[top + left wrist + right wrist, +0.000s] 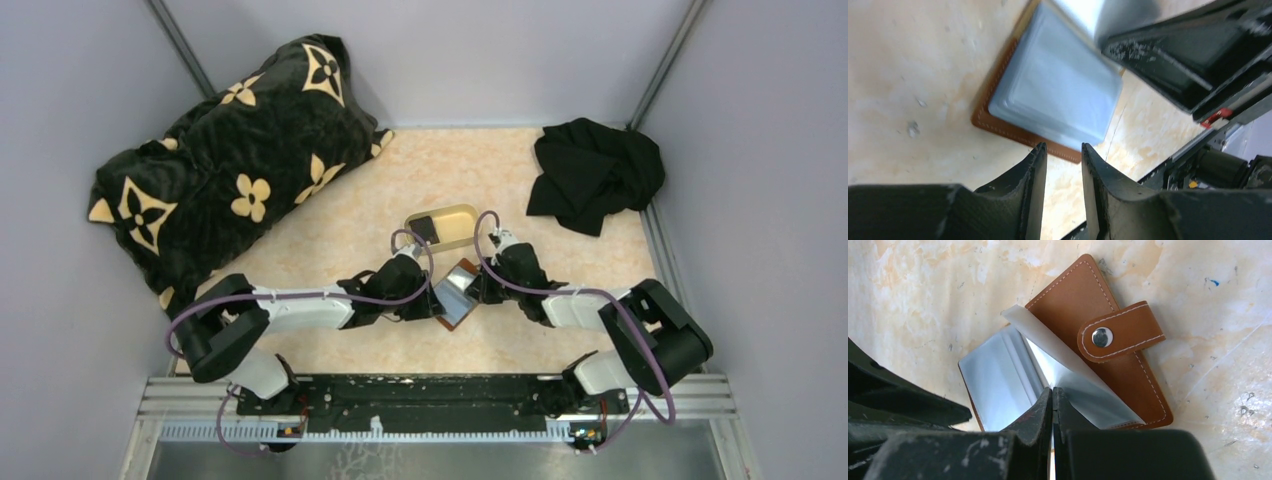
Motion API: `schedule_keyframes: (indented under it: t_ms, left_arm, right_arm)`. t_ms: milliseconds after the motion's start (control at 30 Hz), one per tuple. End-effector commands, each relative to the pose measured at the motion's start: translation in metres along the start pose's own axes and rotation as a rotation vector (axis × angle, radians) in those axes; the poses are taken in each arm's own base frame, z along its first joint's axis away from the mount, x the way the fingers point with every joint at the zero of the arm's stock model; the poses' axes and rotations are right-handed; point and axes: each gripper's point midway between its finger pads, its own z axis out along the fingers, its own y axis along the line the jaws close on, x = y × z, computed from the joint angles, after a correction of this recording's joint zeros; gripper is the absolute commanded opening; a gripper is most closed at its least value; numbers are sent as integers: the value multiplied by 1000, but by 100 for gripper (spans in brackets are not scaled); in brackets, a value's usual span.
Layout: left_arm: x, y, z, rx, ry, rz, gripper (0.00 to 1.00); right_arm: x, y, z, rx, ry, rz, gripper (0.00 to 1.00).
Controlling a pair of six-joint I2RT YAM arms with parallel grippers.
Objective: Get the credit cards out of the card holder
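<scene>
The card holder [457, 290] lies open on the table between my two grippers. In the right wrist view its brown panel with a snap tab [1083, 295] lies flat, and pale blue-grey sleeves [998, 380] fan up from it. My right gripper [1053, 390] is shut, with its tips pressed at the fold of the sleeves; I see nothing between the pads. My left gripper [1064, 147] is open by a narrow gap, just short of the holder's brown stitched edge [998, 127], and it is empty. One dark credit card [424, 228] lies in the tan tray. I cannot make out any cards inside the holder.
The tan oval tray [465, 215] sits just behind the holder. A black pillow with tan flowers [235, 160] fills the back left. A black cloth [595, 170] lies at the back right. Grey walls enclose the table.
</scene>
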Motion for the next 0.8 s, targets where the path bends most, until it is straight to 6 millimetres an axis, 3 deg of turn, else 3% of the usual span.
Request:
schedule_keyframes:
  t_ms: [0,167,500,767]
  left_arm:
    - [16,-21,-7,75,30,-52,36]
    - [24,-1,7,11,34,-55,34]
    - [-20,42,19,-99,-33,-50,40]
    - [-39,34,14,-76,-62,-35,40]
  right_arm:
    - [12,-3,-2,-16,23,19,0]
    - [15,0,-4,-35,33,26,0]
    - [30,15,-24,-97,52,41,0]
    - [21,11,-23,-52,51,2,0]
